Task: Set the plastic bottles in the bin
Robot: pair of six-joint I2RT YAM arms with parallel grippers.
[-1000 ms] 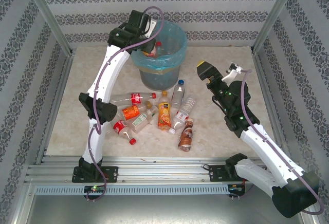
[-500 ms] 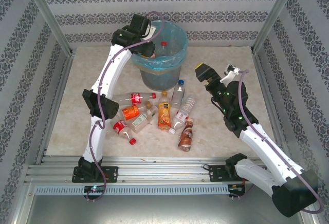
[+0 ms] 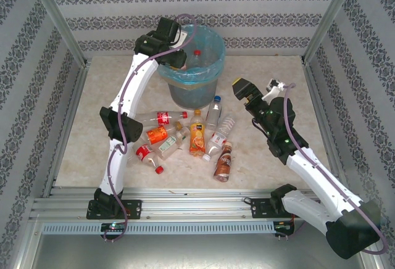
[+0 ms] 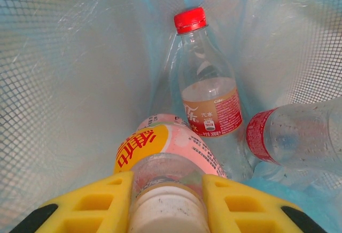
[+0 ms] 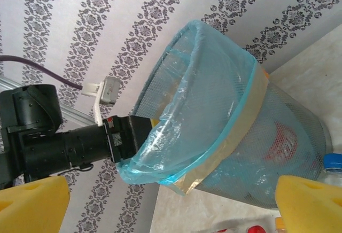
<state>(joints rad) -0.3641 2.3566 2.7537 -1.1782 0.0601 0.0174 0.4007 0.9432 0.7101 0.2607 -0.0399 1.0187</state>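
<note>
My left gripper (image 4: 168, 209) hangs inside the bin (image 4: 64, 83), shut on the neck of a plastic bottle (image 4: 171, 153) with a pink and yellow label and a white cap. Below it lie a red-capped bottle (image 4: 206, 88) and a red-labelled one (image 4: 299, 142). From above, the left gripper (image 3: 179, 59) sits in the mouth of the bin (image 3: 185, 93). Several bottles (image 3: 197, 134) lie in a pile on the table in front of the bin. My right gripper (image 3: 256, 89) hovers open and holding nothing to the right of the bin; between its yellow fingers (image 5: 310, 203) the bin (image 5: 288, 131) shows.
Patterned walls and metal frame posts (image 3: 321, 19) close in the marble-look table (image 3: 86, 139). A rail (image 3: 185, 201) runs along the near edge. The left arm's black wrist (image 5: 64, 142) reaches over the bin's rim. A blue-capped bottle (image 5: 334, 163) lies by the bin's base.
The left gripper moved lower into the bin's mouth with its bottle still held. The right gripper drifted a little left, toward the bin, staying open.
</note>
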